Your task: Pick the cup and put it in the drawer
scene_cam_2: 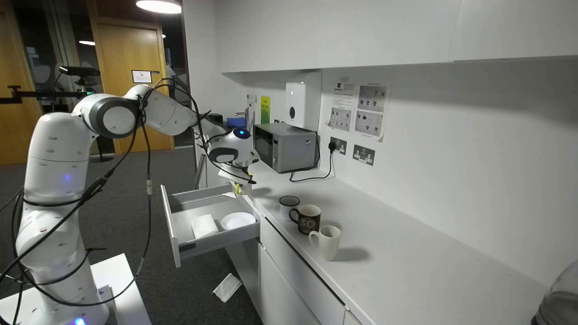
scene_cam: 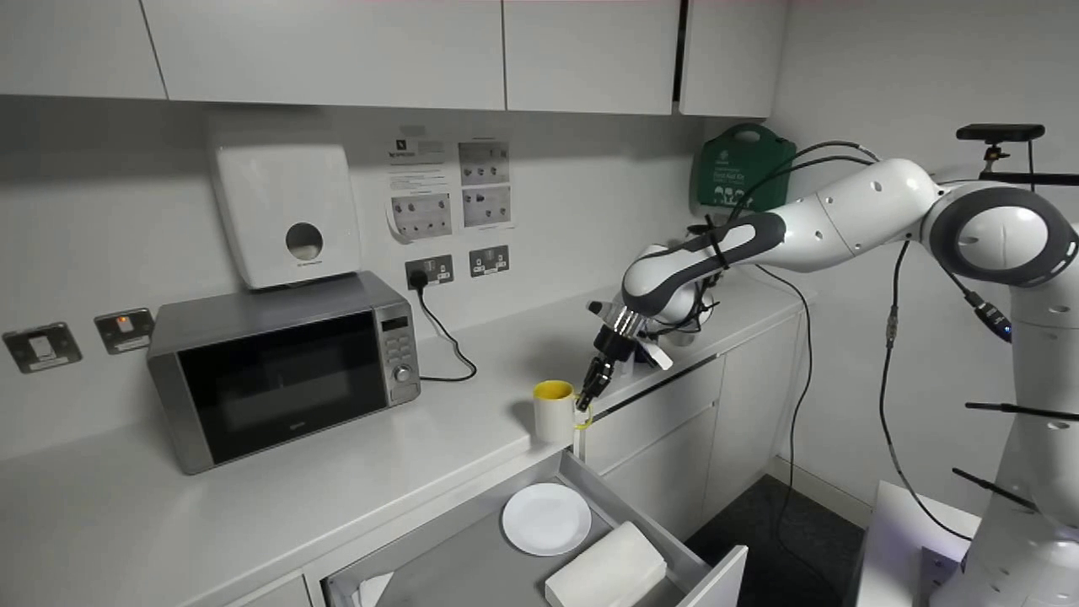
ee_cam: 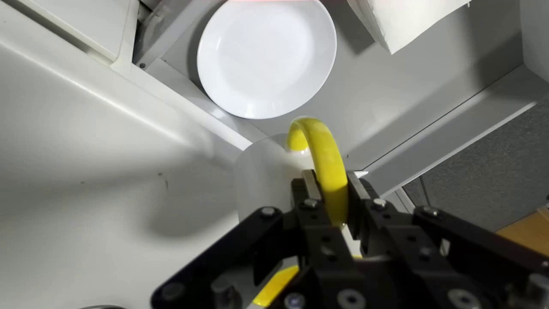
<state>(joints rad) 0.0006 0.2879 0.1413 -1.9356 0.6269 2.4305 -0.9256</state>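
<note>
In an exterior view the arm (scene_cam: pixel 830 223) stretches out and angles down, gripper (scene_cam: pixel 583 405) at the cup (scene_cam: pixel 553 417) near the front edge of the counter (scene_cam: pixel 438 447), by the open drawer (scene_cam: pixel 723 583). In an exterior view the forearm (scene_cam_2: pixel 169 110) slopes toward that edge. Wrist view: fingers (ee_cam: pixel 312 184) are pinched snug on the yellow handle (ee_cam: pixel 324 159), can't tell if it's off the counter though.

A boxy grey microwave (scene_cam: pixel 282 384) is sitting in this office kitchen. A green plastic first-aid box (scene_cam: pixel 735 171) is hanging up.
</note>
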